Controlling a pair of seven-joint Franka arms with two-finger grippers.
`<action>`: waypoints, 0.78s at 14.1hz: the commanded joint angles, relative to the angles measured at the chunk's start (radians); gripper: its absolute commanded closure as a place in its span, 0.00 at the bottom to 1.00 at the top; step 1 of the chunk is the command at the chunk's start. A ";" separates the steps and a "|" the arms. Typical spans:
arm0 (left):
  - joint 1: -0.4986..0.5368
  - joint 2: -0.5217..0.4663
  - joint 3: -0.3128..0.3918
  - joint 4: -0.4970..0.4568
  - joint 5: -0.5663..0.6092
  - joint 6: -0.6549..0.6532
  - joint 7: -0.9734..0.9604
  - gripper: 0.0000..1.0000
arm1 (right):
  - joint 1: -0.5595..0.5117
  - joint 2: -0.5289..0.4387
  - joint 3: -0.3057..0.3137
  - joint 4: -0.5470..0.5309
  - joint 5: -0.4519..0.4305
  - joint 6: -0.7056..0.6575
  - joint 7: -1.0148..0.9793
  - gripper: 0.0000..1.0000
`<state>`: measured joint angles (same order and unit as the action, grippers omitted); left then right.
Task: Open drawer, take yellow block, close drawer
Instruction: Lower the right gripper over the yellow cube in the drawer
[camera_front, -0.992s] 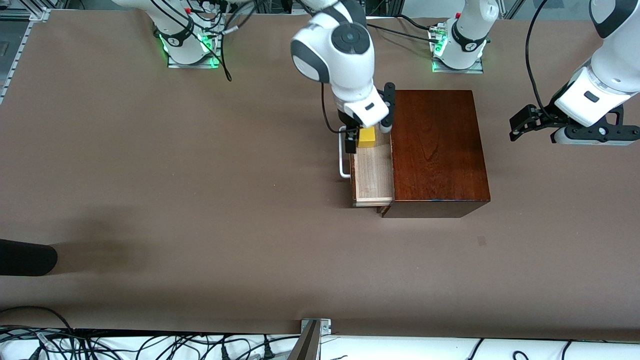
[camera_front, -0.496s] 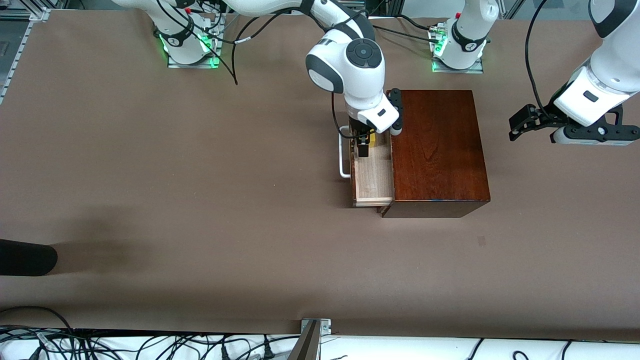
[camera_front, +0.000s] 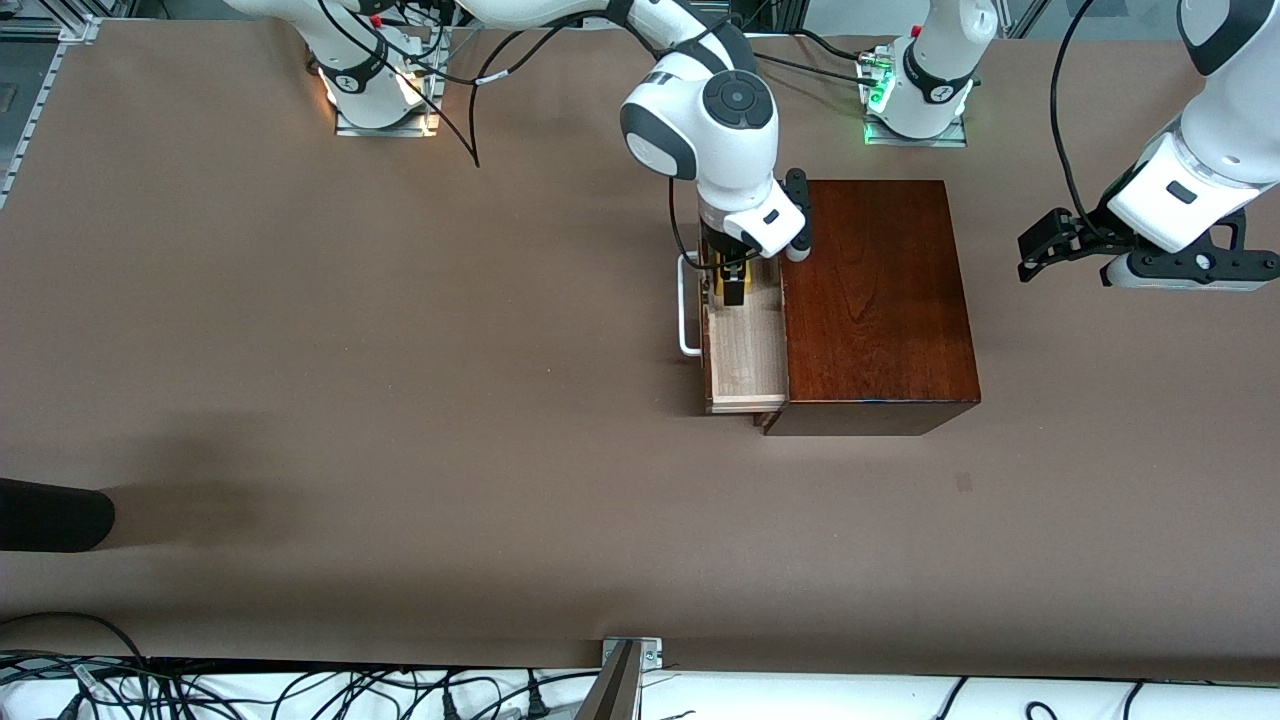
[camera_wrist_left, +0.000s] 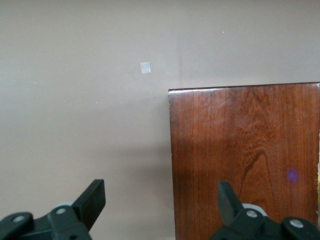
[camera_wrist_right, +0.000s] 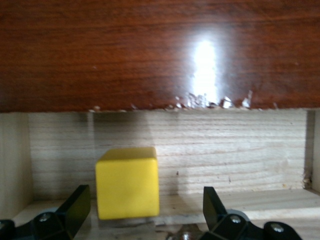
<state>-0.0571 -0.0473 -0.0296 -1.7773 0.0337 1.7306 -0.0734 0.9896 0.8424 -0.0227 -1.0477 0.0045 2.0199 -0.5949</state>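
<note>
Descent is continuing at the open drawer (camera_front: 745, 345), where the right gripper (camera_front: 731, 287), higher 1 second ago, is now straddling the yellow block (camera_wrist_right: 128, 182) with fingers spread, signalling an imminent grasp; the left gripper (camera_front: 1062, 246) is waiting open past the wooden box (camera_front: 875, 300).

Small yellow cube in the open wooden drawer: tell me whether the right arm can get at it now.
Probably yes. The drawer is pulled out, and the right end effector hangs open right at the yellow cube, which sits off-centre between its fingers; nothing covers it.
</note>
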 joint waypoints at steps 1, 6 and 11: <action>0.002 0.004 -0.001 0.019 -0.020 -0.019 0.021 0.00 | 0.015 0.021 -0.011 0.035 -0.003 -0.024 -0.006 0.00; 0.002 0.004 -0.001 0.019 -0.020 -0.017 0.024 0.00 | 0.018 0.056 -0.013 0.037 -0.004 0.009 0.014 0.00; 0.002 0.004 -0.001 0.019 -0.020 -0.019 0.026 0.00 | 0.018 0.069 -0.016 0.038 -0.004 0.013 0.012 0.48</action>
<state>-0.0571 -0.0473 -0.0297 -1.7773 0.0337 1.7292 -0.0714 0.9972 0.8940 -0.0281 -1.0473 0.0045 2.0363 -0.5918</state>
